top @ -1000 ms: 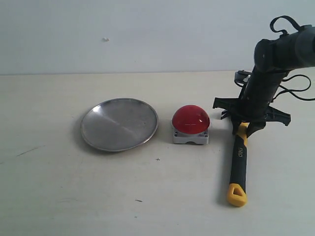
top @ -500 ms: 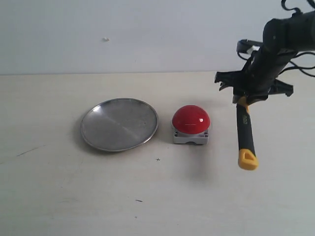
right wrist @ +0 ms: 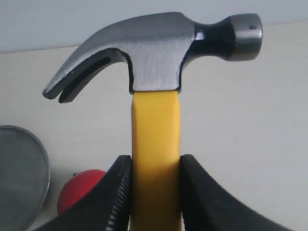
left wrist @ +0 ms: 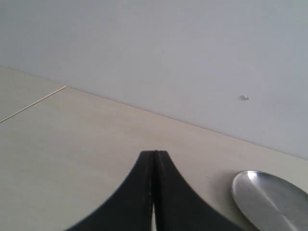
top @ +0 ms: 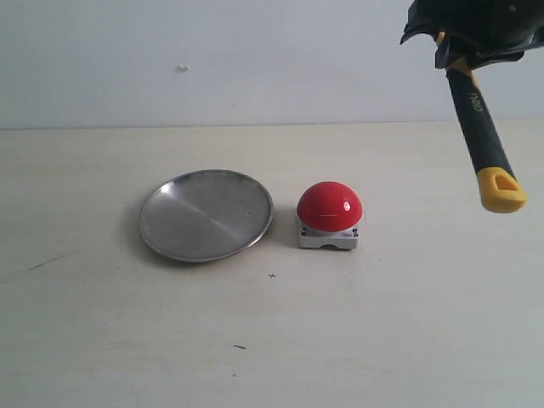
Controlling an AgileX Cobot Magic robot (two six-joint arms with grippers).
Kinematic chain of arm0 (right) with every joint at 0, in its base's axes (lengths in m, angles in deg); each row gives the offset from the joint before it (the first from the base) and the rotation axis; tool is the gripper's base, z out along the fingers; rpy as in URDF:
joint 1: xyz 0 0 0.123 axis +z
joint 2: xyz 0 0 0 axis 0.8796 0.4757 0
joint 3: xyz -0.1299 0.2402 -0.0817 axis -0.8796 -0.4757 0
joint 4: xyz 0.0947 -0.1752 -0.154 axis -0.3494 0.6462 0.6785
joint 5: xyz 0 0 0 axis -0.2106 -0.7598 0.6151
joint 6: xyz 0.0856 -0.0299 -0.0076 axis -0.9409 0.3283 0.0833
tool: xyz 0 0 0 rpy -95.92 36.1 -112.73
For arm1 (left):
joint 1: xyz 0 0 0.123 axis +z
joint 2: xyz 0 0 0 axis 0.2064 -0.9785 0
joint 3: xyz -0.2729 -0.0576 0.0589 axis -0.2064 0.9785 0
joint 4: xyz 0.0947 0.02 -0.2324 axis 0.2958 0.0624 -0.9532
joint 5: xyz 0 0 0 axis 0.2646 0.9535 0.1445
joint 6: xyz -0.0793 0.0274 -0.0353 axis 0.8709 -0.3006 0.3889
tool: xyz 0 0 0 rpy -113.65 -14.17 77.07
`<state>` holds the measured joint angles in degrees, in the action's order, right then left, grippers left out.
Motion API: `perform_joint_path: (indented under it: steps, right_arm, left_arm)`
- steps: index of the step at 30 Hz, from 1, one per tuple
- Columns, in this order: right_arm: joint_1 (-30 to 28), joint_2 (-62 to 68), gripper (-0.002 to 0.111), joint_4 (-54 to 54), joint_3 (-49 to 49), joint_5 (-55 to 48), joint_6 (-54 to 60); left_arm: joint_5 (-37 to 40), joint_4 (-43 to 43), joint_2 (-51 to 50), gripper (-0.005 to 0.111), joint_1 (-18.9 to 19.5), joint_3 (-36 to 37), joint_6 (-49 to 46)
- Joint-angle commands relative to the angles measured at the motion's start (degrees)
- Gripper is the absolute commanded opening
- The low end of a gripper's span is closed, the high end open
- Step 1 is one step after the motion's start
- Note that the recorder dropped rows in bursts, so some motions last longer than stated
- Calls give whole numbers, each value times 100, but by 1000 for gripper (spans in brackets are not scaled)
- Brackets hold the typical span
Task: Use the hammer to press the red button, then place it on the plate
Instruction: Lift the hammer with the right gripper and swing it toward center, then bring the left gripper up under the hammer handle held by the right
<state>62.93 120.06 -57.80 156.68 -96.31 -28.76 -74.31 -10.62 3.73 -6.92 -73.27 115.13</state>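
My right gripper (top: 455, 53) is at the top right of the exterior view, high above the table, shut on the hammer (top: 480, 119). The black sleeve and yellow looped end hang down and to the right. In the right wrist view the gripper (right wrist: 155, 166) clamps the yellow shaft just below the steel head (right wrist: 159, 50). The red button (top: 330, 206) sits mid-table on its grey base, below and left of the hammer; a part of the red button (right wrist: 77, 190) shows past one finger. The metal plate (top: 206, 214) lies left of it. My left gripper (left wrist: 154, 155) is shut and empty.
A pale wall runs behind the beige table (top: 127, 340). The plate's rim (left wrist: 269, 197) shows in the left wrist view, and the plate's edge (right wrist: 21, 178) also shows in the right wrist view.
The right gripper has lifted the hammer off the table and carried it up and right; the handle now hangs in the air. Button and plate have not moved.
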Motion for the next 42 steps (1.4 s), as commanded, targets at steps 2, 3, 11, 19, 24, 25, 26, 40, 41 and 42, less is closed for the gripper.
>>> perform_joint_path:
  steps: [2,3,11,19,24,25,26,40,41,42]
  right_arm:
    - [4,-482,0,-510,38,40,870]
    - [4,-509,0,-547,38,40,908]
    - [4,-566,0,-654,38,86,908]
    - [4,-779,0,-1165,-486,1330,908]
    - [214,-1145,0,-1274,-1404,3083,922]
    - [319,-1223,0,-1249,-1599,3475,922]
    - [416,-1289,0,-1249,-1740,3842,951]
    - [1871,-1431,0,-1721,-2126,4921,943]
    - [1923,-1431,0,-1707,-2126,4921,943]
    - [1969,-1431,0,-1707,-2126,4909,943]
  left_arm:
    - [-8,-18,40,0,-41,1,27]
    - [-8,-18,40,0,-41,1,27]
    - [-57,-115,40,0,-41,1,86]
    - [-311,-1121,40,0,-41,1,2569]
    - [-1320,-1577,40,0,-211,1,3388]
    - [-1726,-1467,40,0,-325,1,3419]
    - [-2179,-1170,40,0,-458,1,3572]
    - [-7207,3848,-6198,0,-1463,-2086,5205]
    - [-7207,3859,-6643,0,-1725,-2316,5063]
    - [-7207,3891,-7399,0,-2283,-2724,4892]
